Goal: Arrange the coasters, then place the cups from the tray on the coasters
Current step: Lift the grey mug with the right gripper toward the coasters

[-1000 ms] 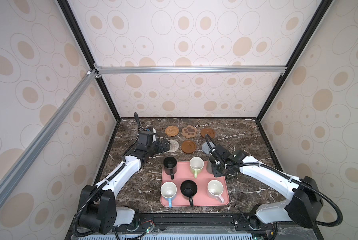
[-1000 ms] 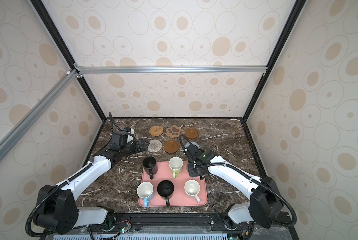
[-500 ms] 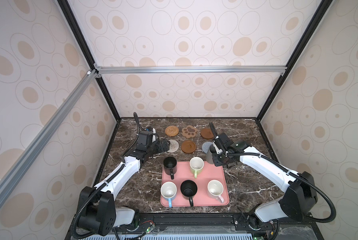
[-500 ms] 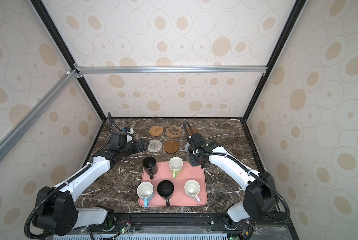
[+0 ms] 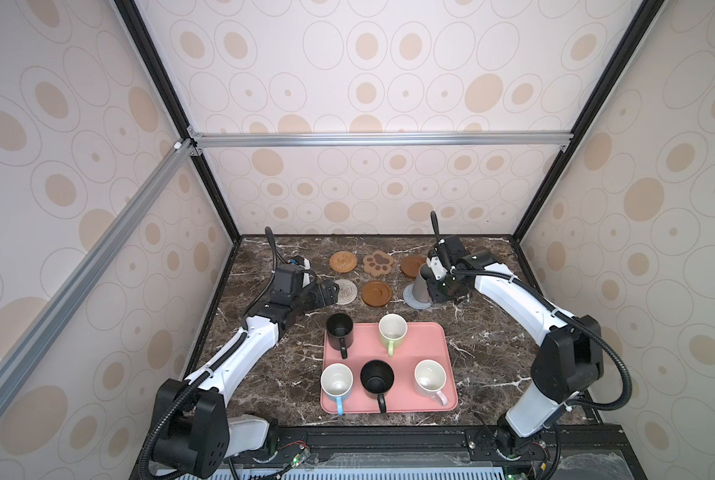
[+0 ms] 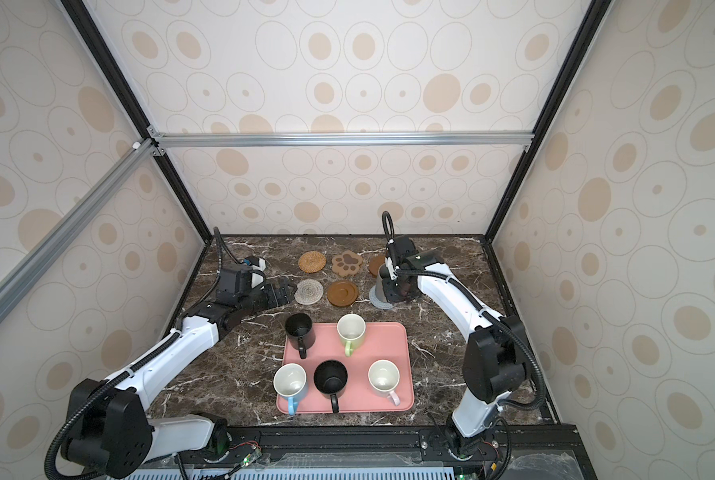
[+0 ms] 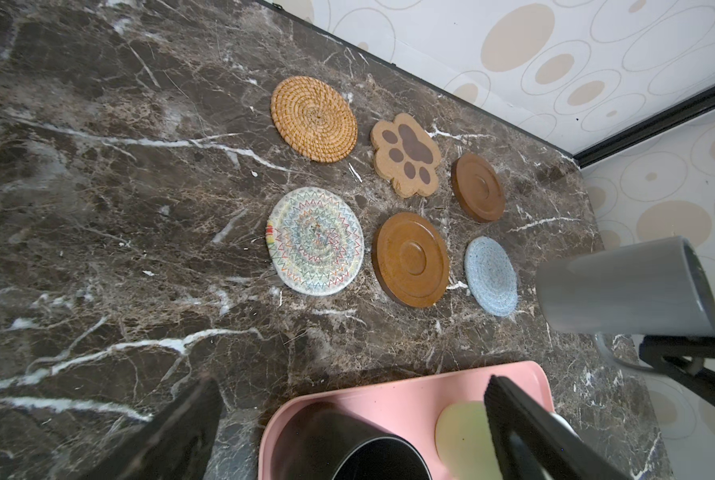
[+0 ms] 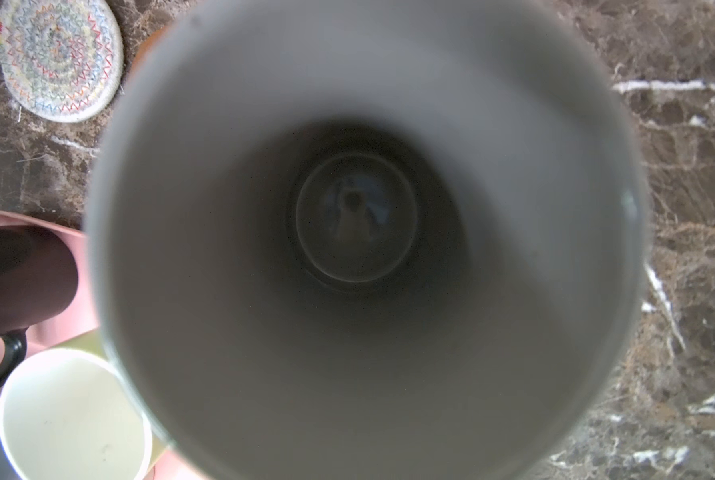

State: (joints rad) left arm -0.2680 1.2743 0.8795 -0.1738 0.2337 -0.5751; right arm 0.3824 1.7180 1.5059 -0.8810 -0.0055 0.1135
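— At the near edge of the marble table point(image 5: 264, 365), what do you see?
— I see the pink tray point(image 5: 426, 332) carrying five cups. Nearest me stand the light blue cup point(image 5: 337, 383), the near black cup point(image 5: 377, 378) and the pink cup point(image 5: 430, 378). Behind them are the far black cup point(image 5: 339, 330) and the light green cup point(image 5: 393, 331). All five are upright.
— And your arms?
— Past the tray, my left gripper point(image 5: 331, 293) has its jaws spread wide with nothing between them, just beside the beige woven coaster point(image 5: 346, 291). My right gripper point(image 5: 439, 291) is clamped on the grey cup point(image 5: 420, 286) at its handle side.
— Where is that cup?
— In both top views it overlaps the grey-blue coaster point(image 5: 411, 301). In the left wrist view the mat's face shows bare and the cup hangs clear of it. Between the two woven mats lies the near brown disc point(image 5: 376, 293). Farthest back, in a row by the wall, lie the rattan coaster point(image 5: 343, 262), the paw-shaped coaster point(image 5: 379, 264) and the far brown disc point(image 5: 409, 264), partly hidden by my right arm.
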